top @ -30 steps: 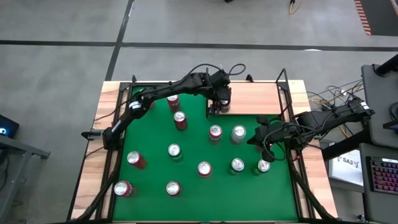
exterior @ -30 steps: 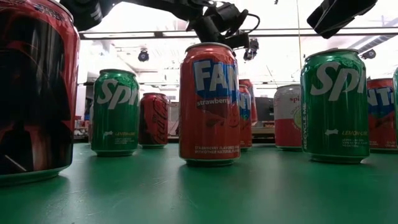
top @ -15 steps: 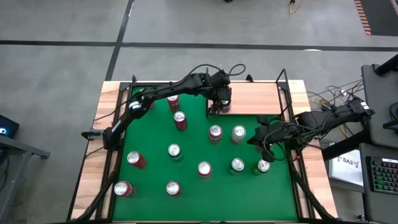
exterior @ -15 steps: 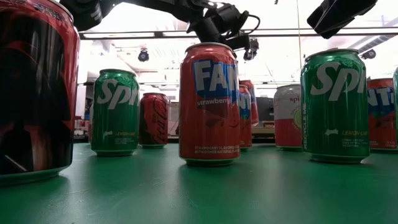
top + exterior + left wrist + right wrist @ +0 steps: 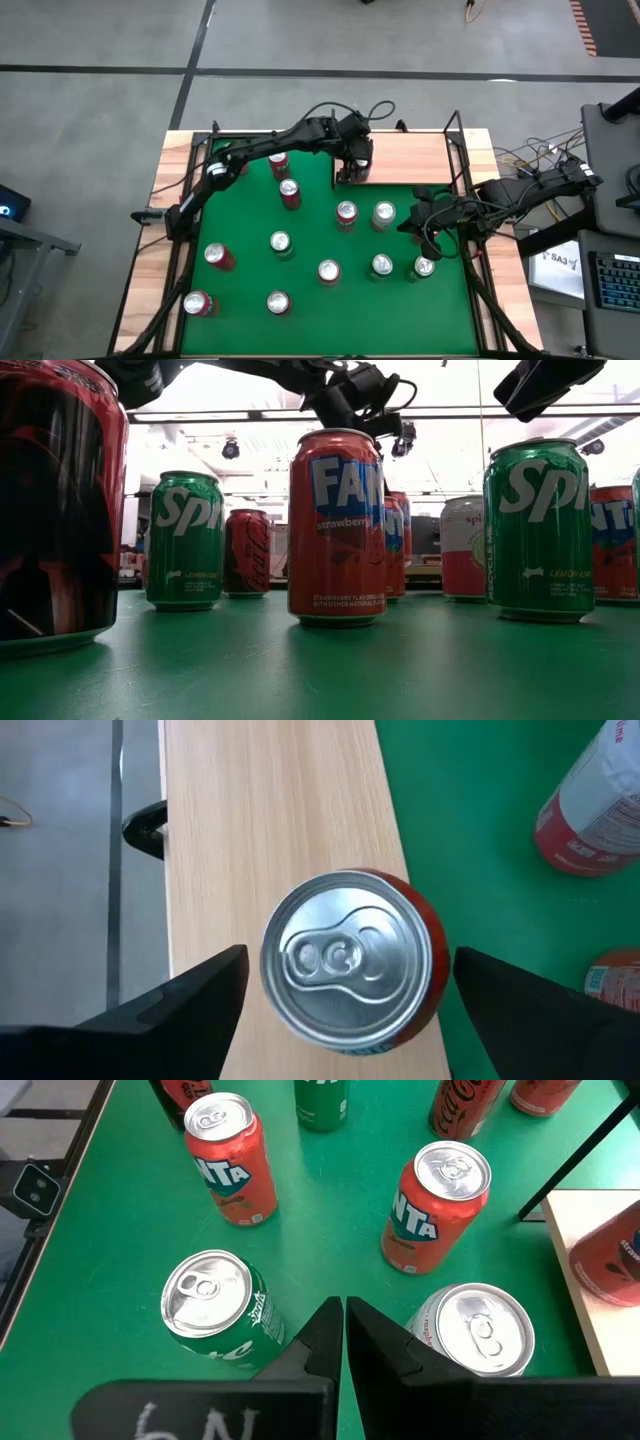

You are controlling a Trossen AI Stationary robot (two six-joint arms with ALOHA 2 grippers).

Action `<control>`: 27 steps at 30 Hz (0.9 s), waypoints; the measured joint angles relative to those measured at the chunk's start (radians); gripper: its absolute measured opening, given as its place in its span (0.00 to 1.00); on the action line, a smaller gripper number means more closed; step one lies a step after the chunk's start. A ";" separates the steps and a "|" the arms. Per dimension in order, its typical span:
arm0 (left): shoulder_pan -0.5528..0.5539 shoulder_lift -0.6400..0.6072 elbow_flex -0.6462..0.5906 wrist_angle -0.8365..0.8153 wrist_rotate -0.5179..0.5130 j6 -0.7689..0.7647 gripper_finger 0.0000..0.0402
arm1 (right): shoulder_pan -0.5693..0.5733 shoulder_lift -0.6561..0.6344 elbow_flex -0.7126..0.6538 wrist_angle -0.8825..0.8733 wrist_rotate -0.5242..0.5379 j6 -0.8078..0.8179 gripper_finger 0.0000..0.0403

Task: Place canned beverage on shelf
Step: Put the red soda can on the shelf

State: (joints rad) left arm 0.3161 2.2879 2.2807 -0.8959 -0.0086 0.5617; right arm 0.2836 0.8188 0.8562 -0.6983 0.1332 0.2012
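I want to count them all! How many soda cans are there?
14. Thirteen cans spread across the green table; one can sits on the shelf under the left gripper. More may be hidden.

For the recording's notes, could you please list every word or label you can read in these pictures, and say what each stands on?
"FAN", cut off, above "strawberry": red aluminium can at the centre of the low view.
"Sp", cut off: green aluminium can behind it, and another green can nearer the camera.
"NTA": orange aluminium can in the right wrist view.
"SA3": white sheet beside the table.
The small print on the cans is too small to read.
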 joint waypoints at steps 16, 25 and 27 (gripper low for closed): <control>-0.015 -0.130 0.062 -0.045 -0.008 -0.008 0.76 | -0.011 0.005 0.000 0.051 0.285 0.078 0.02; -0.086 -0.264 0.061 -0.197 -0.006 -0.147 0.46 | -0.098 0.064 0.000 0.201 0.287 0.049 0.02; -0.109 -0.287 0.061 -0.242 -0.006 -0.183 0.37 | -0.122 0.083 0.000 0.220 0.287 0.041 0.02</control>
State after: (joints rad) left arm 0.2068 2.0014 2.3417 -1.1378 -0.0149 0.3783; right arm 0.1614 0.9021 0.8562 -0.4781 0.4199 0.2425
